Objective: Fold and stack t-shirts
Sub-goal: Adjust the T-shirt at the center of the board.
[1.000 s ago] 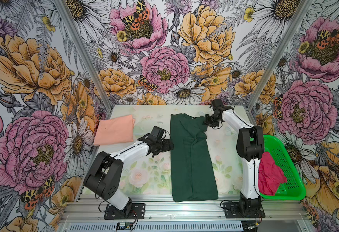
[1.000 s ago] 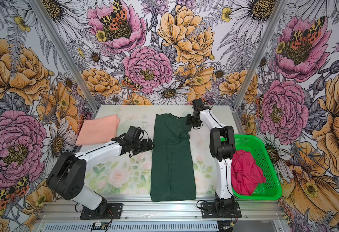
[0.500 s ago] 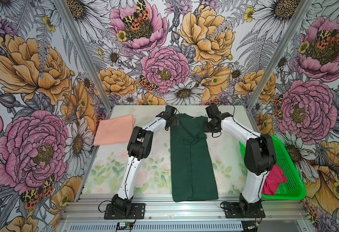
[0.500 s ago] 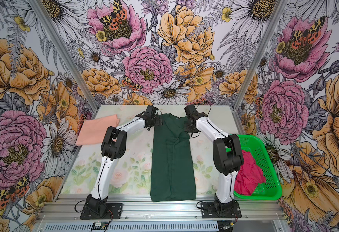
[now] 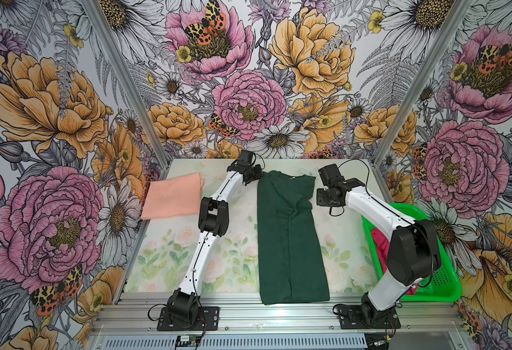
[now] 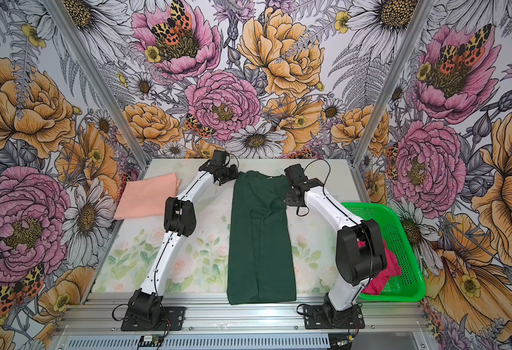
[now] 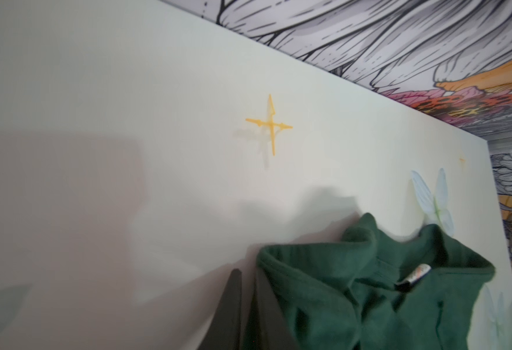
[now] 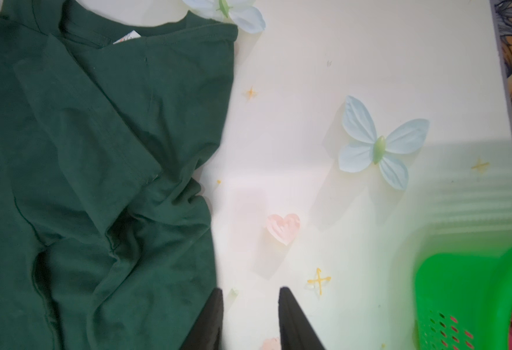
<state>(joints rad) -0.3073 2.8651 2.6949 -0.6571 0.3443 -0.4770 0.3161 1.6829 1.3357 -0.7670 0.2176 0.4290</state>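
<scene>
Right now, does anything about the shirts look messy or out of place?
Yes. The dark green t-shirt lies in a narrow fold, but its tucked-in sleeve is bunched and wrinkled, not flat. The crimson shirt sits crumpled in the green basket.

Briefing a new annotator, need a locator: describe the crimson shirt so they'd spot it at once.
Find the floral-print table, then the bright green perforated basket at its edge on the robot's right. The crimson-pink t-shirt lies crumpled inside that basket. Unlike the dark green t-shirt spread mid-table and the peach t-shirt folded at the far left, it alone is bunched up inside a container.
</scene>
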